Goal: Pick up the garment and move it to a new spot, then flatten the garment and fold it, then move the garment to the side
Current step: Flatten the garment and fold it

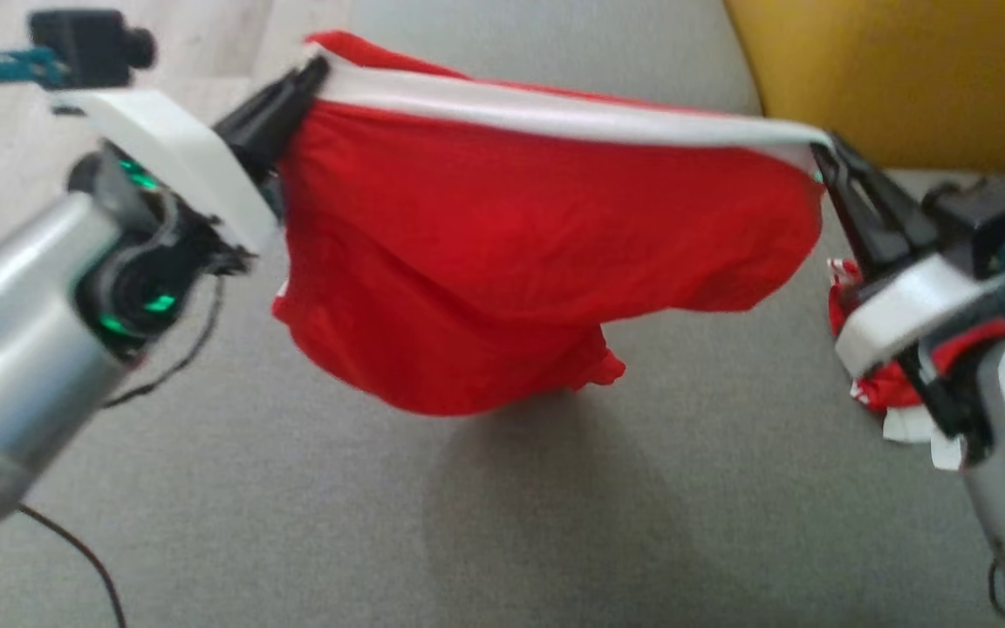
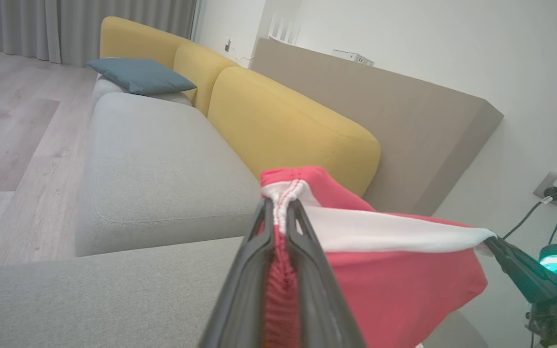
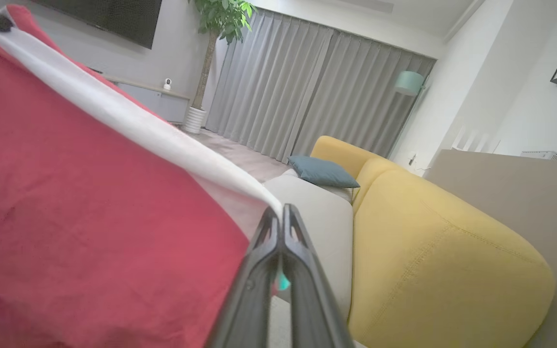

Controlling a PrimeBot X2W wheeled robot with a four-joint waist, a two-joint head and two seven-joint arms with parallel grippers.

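Nearest the robot, the grey sofa seat (image 1: 468, 523) lies bare and wide under the lifted cloth, with only a shadow on it. A second red-and-white cloth (image 1: 878, 392) lies bunched by the right arm, at the seat's right side. The red garment (image 1: 537, 253) hangs above the seat, its white band (image 1: 555, 113) pulled into a taut top edge between the two arms. The body sags below it; whether the low hem touches the seat I cannot tell.

The left gripper (image 1: 315, 71) is clenched on the band's left end, with cloth bunched between its fingers. The right gripper (image 1: 821, 150) is pinched tight on the band's right tip.

Beyond stand the yellow back cushions (image 1: 886, 70), wood floor (image 1: 188, 35) past the seat's left edge, and a blue pillow (image 2: 140, 75) at the far end.
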